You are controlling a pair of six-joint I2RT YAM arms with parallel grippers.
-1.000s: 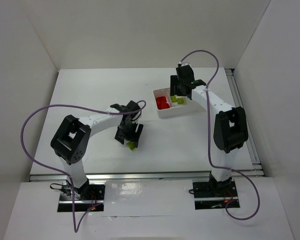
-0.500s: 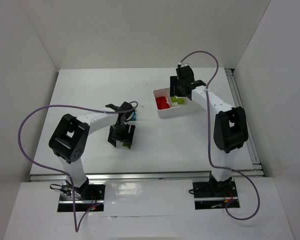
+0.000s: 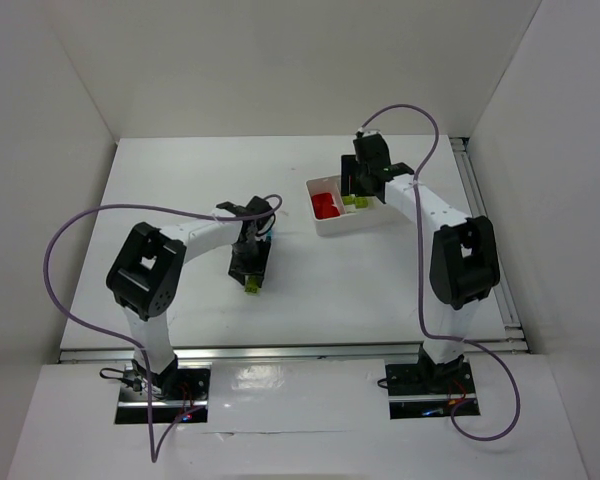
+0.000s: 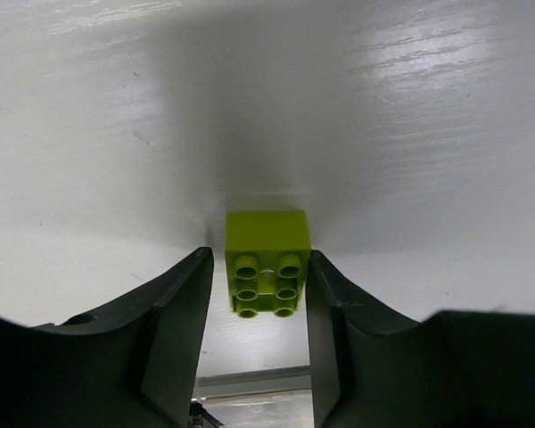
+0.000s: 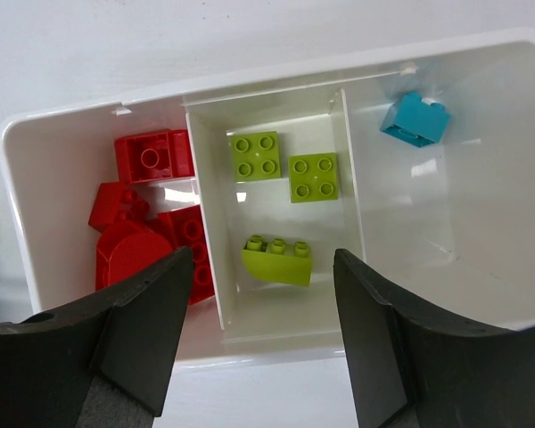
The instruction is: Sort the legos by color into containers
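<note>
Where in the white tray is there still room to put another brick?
The right compartment is mostly bare; just one blue brick sits in a corner by the divider. The middle compartment has a small gap between its three green bricks. The left compartment is crowded with red bricks. The left gripper is closing on another green brick.

We see a white table (image 3: pixel 180 180) carrying a white three-compartment tray (image 3: pixel 345 228) right of centre, nearer the far edge and set askew to it. Left of centre, toward the near edge, is a lime green brick (image 3: pixel 251 286), studs up. We cannot tell whether it rests on the surface.
</note>
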